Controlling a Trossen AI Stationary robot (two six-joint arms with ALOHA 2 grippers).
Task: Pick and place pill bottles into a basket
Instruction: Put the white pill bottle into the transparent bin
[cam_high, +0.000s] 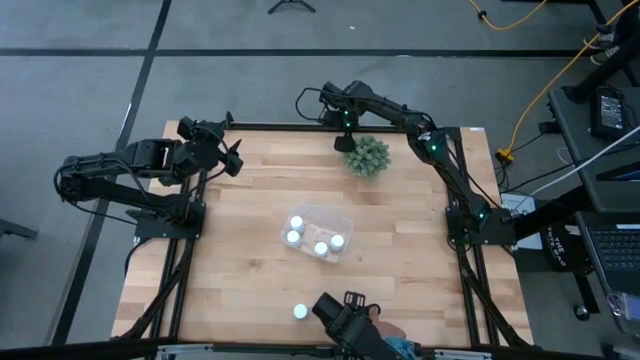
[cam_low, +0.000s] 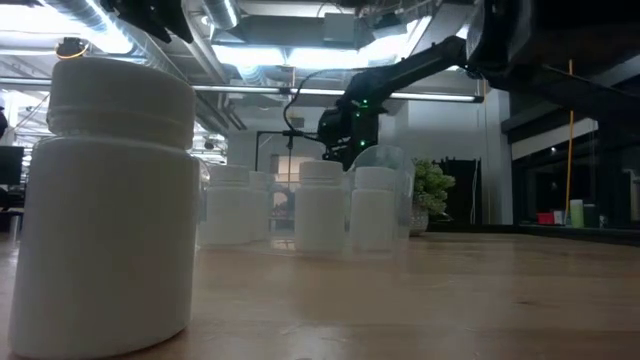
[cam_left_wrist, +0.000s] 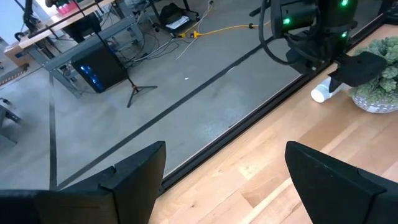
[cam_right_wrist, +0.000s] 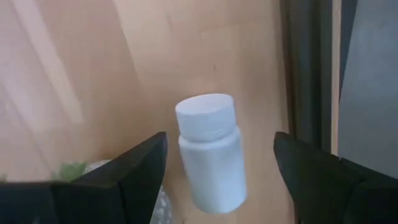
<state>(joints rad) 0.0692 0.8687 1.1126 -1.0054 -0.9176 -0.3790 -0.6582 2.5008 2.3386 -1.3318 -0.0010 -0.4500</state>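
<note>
Pill bottle (cam_right_wrist: 210, 155) lies toppled at the table's far edge beside the plant (cam_high: 367, 155), between my right gripper's (cam_right_wrist: 214, 180) spread fingers; a glancing close could roll it off (left gripper (cam_left_wrist: 224, 180) waits open).

Both tools open: left (cam_left_wrist: 217, 180), right (cam_right_wrist: 214, 177)

1. High view: looks straight down on the whole table (cam_high: 250, 260) and both my arms.
2. Low view: sits at table-top level, facing across the table into the room; one pill bottle (cam_low: 105, 200) stands very close to the lens.
3. Left wrist view: looks past my left end effector (cam_left_wrist: 224, 180) over the table's far edge to the floor, sharing the plant (cam_left_wrist: 379, 74) with the high view.
4. Right wrist view: looks down, close, past my right end effector (cam_right_wrist: 217, 180).
</note>
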